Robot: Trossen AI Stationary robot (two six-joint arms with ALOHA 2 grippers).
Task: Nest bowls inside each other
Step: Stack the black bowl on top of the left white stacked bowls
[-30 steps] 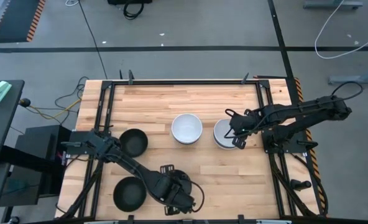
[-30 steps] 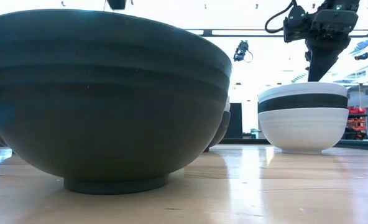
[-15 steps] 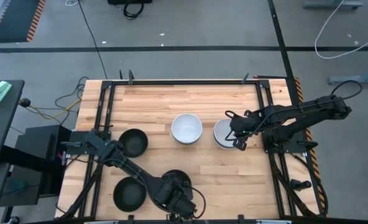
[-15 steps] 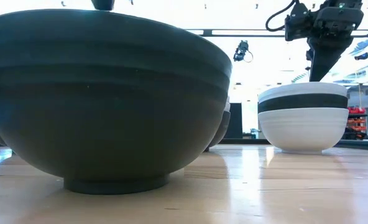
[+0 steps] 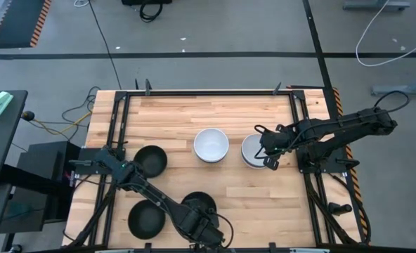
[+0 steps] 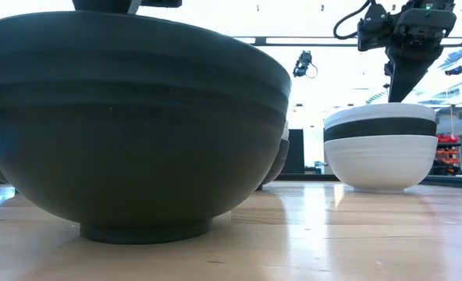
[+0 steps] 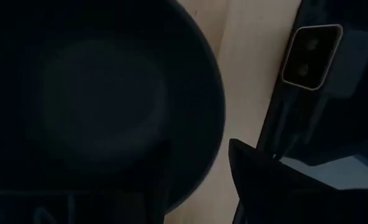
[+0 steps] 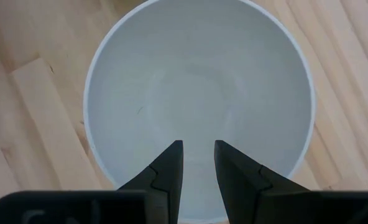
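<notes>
Three black bowls stand apart on their bases on the wooden table: one at the left (image 5: pixel 152 160), one at the near left (image 5: pixel 146 218), one near the front edge (image 5: pixel 198 204) (image 6: pixel 137 117). My left gripper (image 5: pixel 206 226) (image 7: pixel 202 180) points down over this last bowl, open, at its near rim (image 7: pixel 218 124). A white bowl (image 5: pixel 211 145) nested in a black one stands mid-table. To its right is a nested stack (image 5: pixel 252 150) (image 6: pixel 381 144), white with a black band. My right gripper (image 8: pixel 198 146) (image 6: pixel 393 86) hovers over the stack, fingers slightly apart, with nothing between them.
A black metal frame (image 5: pixel 117 126) runs along the table's edges, with the arm bases at left and right. A camera (image 7: pixel 308 56) at the near edge shows in the left wrist view. Bare wood lies along the far side (image 5: pixel 208 112) and at the near right (image 5: pixel 264 204).
My left gripper has come down over the front black bowl and shifted toward the table's near edge, so more of the bowl's inside shows from above. Bowls and right arm have kept still.
</notes>
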